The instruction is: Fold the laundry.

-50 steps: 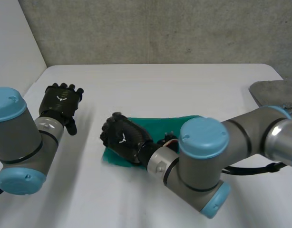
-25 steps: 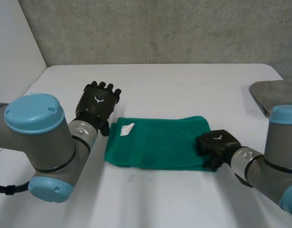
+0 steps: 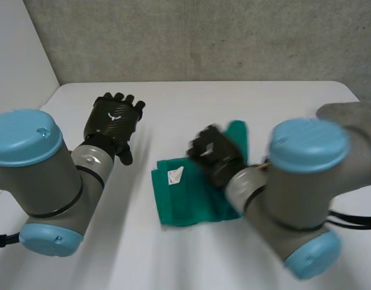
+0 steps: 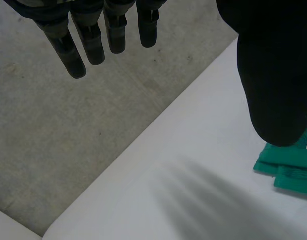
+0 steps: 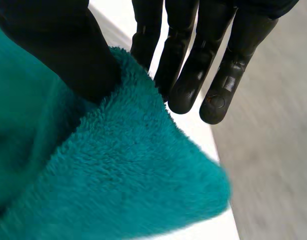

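While the right hand (image 3: 214,156) stands over the green towel (image 3: 188,202), its thumb presses a raised edge of the cloth against the straight fingers (image 5: 189,75) behind it, so that edge is pinched and lifted. The rest of the towel lies flat on the white table (image 3: 191,103), between the two arms and nearer the right one. Its long axis is judged to run from left to right, slightly slanted. A white label (image 3: 175,176) lies face up on the lower layer, near the left border. The left hand (image 3: 115,119) is to the left of the towel and beyond it, apart from the cloth, with fingers straight and spread, holding nothing. The coming move is judged to be laying the held edge down toward the left border, which lies leftward of the right hand. A grey object (image 3: 345,112) at the table's right edge is too blurred to identify as a container, and its contents cannot be told.
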Motion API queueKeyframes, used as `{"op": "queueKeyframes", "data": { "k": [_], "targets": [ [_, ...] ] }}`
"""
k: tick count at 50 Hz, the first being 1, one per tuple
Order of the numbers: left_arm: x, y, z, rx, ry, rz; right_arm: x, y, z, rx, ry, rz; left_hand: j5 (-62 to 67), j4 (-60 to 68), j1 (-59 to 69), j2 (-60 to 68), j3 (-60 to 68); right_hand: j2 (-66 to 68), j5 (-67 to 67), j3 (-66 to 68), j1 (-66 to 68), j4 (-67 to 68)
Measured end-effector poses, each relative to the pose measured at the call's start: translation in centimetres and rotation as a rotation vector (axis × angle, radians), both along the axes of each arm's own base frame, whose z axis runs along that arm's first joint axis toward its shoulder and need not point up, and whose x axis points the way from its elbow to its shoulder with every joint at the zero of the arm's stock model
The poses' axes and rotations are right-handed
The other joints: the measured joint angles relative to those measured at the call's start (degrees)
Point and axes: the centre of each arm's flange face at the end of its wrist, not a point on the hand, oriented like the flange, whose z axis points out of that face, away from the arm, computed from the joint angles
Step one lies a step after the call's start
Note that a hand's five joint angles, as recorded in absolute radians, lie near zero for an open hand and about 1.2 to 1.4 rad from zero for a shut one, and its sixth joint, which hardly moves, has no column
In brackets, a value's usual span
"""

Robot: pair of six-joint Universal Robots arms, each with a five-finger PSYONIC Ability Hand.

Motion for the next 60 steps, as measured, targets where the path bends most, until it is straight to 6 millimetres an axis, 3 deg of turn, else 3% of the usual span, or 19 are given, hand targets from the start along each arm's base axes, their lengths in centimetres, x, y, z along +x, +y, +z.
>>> {"op": "queueKeyframes", "data": {
  "k": [3,4,5,6,7,10,11,12,13,16,20,24,32,40,46,53,59,60],
  "targets": [
    [0.3,-0.3,0.2,0.014,0.034,0.013,1.8,2.8,-1.7,0.006,0.043,0.147,0.00,0.00,0.00,0.00,0.00,-2.42,-2.02,-2.68,-1.45,-2.32],
    [0.3,-0.3,0.2,0.016,0.041,0.014,2.0,3.3,-2.1,0.013,0.047,0.174,0.00,0.00,0.00,0.00,0.00,-6.21,-5.14,-5.75,-4.22,-6.00],
    [0.4,-0.4,0.3,0.022,0.056,0.018,2.4,4.2,-2.7,0.034,0.050,0.226,0.00,0.00,0.00,0.00,0.00,-17.03,-15.97,-17.47,-14.92,-17.69],
    [0.4,-0.4,0.3,0.024,0.064,0.019,2.5,4.3,-2.8,0.038,0.050,0.235,0.00,0.00,0.00,0.00,0.00,-17.03,-15.97,-17.47,-14.92,-17.69],
    [0.4,-0.4,0.3,0.026,0.069,0.020,2.6,4.7,-3.1,0.056,0.044,0.257,0.00,0.00,0.00,0.00,0.00,-26.54,-24.99,-26.77,-22.86,-26.99],
    [0.3,-0.5,0.4,0.033,0.093,0.020,2.6,5.1,-3.4,0.109,0.013,0.279,0.00,0.00,0.00,0.00,0.00,-26.54,-24.99,-26.77,-22.86,-26.99],
    [0.2,-0.5,0.6,0.036,0.118,0.017,2.3,4.5,-3.0,0.180,-0.050,0.248,0.00,0.00,0.00,0.00,0.00,-53.07,-51.92,-53.78,-43.67,-53.73],
    [0.1,-0.5,0.7,0.037,0.126,0.015,2.1,4.1,-2.7,0.211,-0.079,0.229,0.00,0.00,0.00,0.00,0.00,-54.34,-53.40,-55.61,-44.20,-54.72],
    [0.0,-0.5,0.8,0.038,0.132,0.013,2.0,3.8,-2.6,0.224,-0.093,0.219,0.00,0.00,0.00,0.00,0.00,-54.34,-53.40,-55.61,-44.20,-54.72],
    [-0.9,-0.1,1.3,0.039,0.177,-0.014,0.0,0.3,-0.5,0.371,-0.281,0.056,0.00,0.00,0.00,0.00,0.00,-54.34,-53.41,-55.61,-44.20,-54.72],
    [-2.6,0.7,1.5,0.058,0.227,-0.069,-2.3,-2.8,1.1,0.510,-0.467,-0.097,0.00,0.00,0.00,0.00,0.00,-54.34,-53.41,-55.62,-44.20,-54.72],
    [-4.2,1.6,0.8,0.112,0.247,-0.126,-3.8,-4.4,1.6,0.611,-0.568,-0.194,0.00,0.00,0.00,0.00,0.00,-54.34,-53.41,-55.61,-44.20,-54.72],
    [-6.4,3.4,-3.8,0.373,0.202,-0.190,-4.0,-5.4,-1.1,0.750,-0.511,-0.288,0.00,0.00,0.05,0.00,0.00,-54.34,-53.41,-55.62,-44.20,-54.72],
    [-5.7,3.3,-7.0,0.483,0.122,-0.114,-3.3,-5.7,-4.7,0.801,-0.389,-0.315,0.00,0.00,0.05,0.00,0.00,-54.34,-53.41,-55.62,-44.20,-54.72],
    [-4.8,3.1,-8.1,0.477,0.009,-0.064,-3.6,-6.1,-5.7,0.717,-0.279,-0.337,0.00,0.01,0.03,0.00,0.00,-54.34,-53.72,-55.62,-44.25,-54.72],
    [-4.8,3.4,-7.7,0.445,-0.051,-0.078,-4.4,-6.6,-5.0,0.577,-0.189,-0.360,0.00,0.00,0.00,0.00,0.00,-54.34,-53.72,-55.62,-45.32,-54.72],
    [-5.1,3.5,-4.6,0.379,-0.001,-0.114,-4.7,-6.8,-3.2,0.522,-0.218,-0.361,0.00,0.00,0.00,0.00,0.00,-54.34,-53.72,-55.62,-45.32,-54.72],
    [-5.1,3.6,-3.0,0.346,0.028,-0.129,-4.8,-6.7,-2.5,0.503,-0.241,-0.359,0.00,0.00,0.00,0.00,0.00,-54.34,-53.72,-55.62,-45.32,-54.72]
  ]
}}
